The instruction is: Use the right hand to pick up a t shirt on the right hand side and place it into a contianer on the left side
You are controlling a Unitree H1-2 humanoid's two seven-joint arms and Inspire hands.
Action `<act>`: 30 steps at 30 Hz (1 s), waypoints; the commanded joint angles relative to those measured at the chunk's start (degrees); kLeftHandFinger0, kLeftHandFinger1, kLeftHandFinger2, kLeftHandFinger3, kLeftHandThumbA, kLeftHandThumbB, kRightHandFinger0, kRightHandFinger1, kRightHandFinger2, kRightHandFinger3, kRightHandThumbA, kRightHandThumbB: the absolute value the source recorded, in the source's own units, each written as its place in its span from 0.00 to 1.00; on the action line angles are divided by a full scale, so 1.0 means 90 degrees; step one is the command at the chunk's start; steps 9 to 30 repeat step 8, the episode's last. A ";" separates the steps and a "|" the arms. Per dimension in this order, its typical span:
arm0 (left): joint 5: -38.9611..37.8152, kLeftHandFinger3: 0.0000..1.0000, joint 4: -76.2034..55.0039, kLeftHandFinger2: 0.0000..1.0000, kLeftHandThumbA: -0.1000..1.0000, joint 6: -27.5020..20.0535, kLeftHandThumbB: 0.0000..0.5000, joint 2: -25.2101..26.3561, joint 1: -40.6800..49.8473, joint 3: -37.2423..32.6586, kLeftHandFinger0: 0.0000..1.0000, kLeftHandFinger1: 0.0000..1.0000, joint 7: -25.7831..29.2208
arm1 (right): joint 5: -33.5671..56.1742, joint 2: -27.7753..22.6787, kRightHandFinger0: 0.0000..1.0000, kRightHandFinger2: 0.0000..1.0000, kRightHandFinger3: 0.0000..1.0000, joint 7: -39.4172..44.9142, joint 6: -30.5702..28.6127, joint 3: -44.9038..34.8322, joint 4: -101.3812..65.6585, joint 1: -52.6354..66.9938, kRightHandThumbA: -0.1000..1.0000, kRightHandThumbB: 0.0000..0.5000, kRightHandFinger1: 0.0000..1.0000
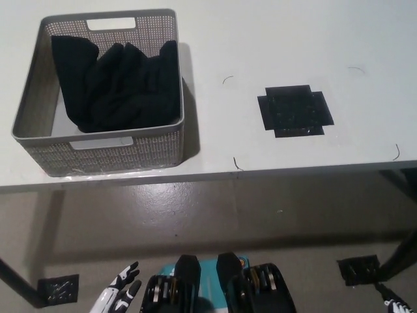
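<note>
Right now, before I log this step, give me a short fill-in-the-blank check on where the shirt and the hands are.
1. The black t-shirt lies inside the grey ____.
2. The basket stands on the ____ side of the white table, as the robot sees it.
3. The black tape patch on the table has ____ lying on it.
4. The white left hand is below the table edge, its fingers ____.

Missing words: basket; left; nothing; apart
</note>
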 commanded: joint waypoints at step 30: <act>0.0002 1.00 -0.0108 1.00 1.00 -0.0167 0.93 0.0170 -0.0095 0.0025 0.93 1.00 0.0096 | -0.0132 0.0190 1.00 1.00 1.00 -0.0212 -0.0186 0.0151 0.0197 -0.0369 0.92 0.60 1.00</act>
